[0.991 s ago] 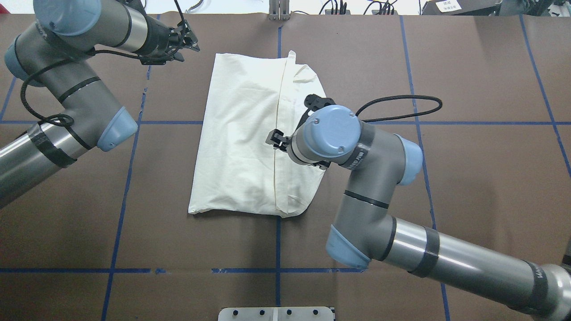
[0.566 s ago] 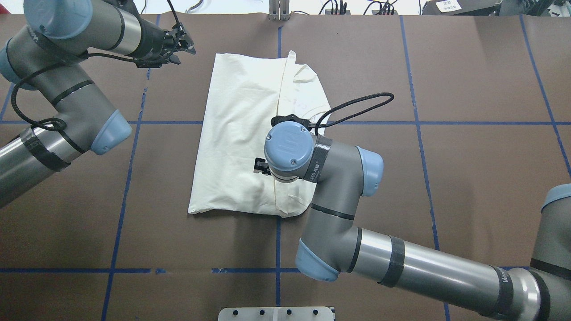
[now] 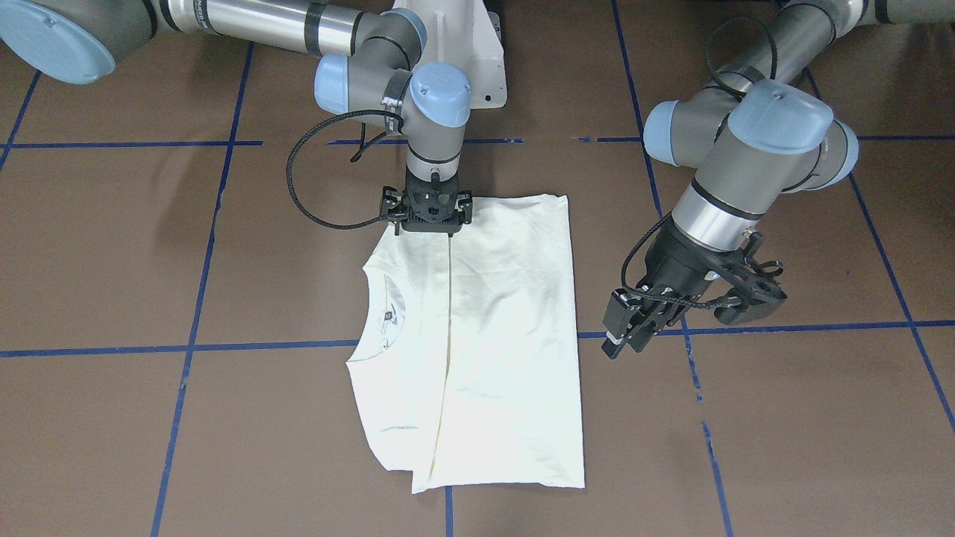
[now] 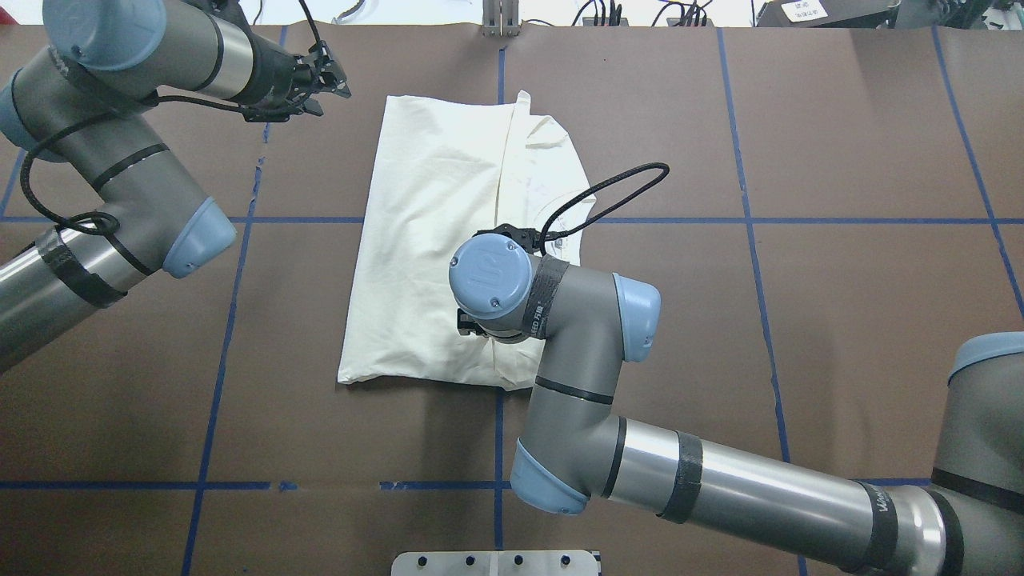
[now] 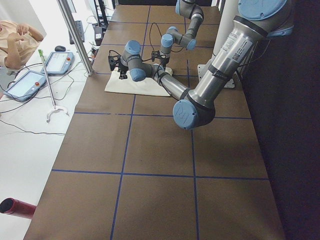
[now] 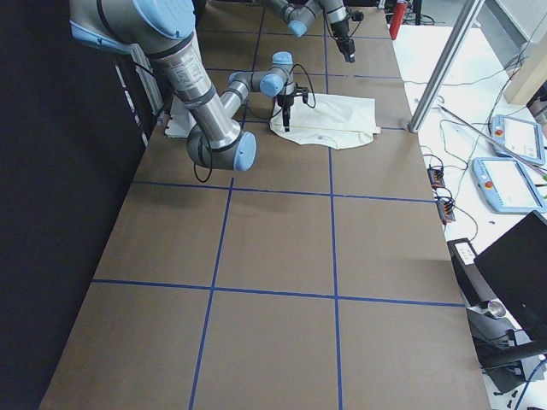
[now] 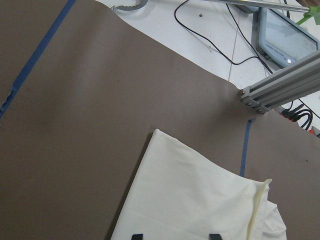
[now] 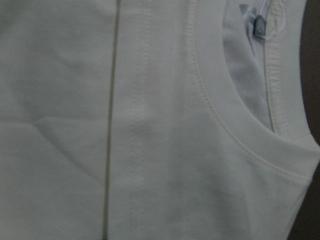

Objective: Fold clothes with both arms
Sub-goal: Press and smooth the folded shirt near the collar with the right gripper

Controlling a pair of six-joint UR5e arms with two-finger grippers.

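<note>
Cream long-sleeved cotton shirt (image 4: 432, 240) lies on the brown paper-covered table (image 4: 800, 320), folded lengthwise, plain side up. Its long axis runs from the robot's side to the far side. The right gripper (image 3: 427, 225) points straight down on the shirt's near end, at the lengthwise fold edge; cannot tell if its jaws are spread or pinching cloth. The left gripper (image 4: 336, 80) hangs just off the far-left corner, clear of the cloth, jaws spread and empty. The right arm is nearer, so the next fold probably runs along that axis.

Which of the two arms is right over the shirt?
The right arm: its gripper points down at the shirt, while the left gripper hangs beside it.
</note>
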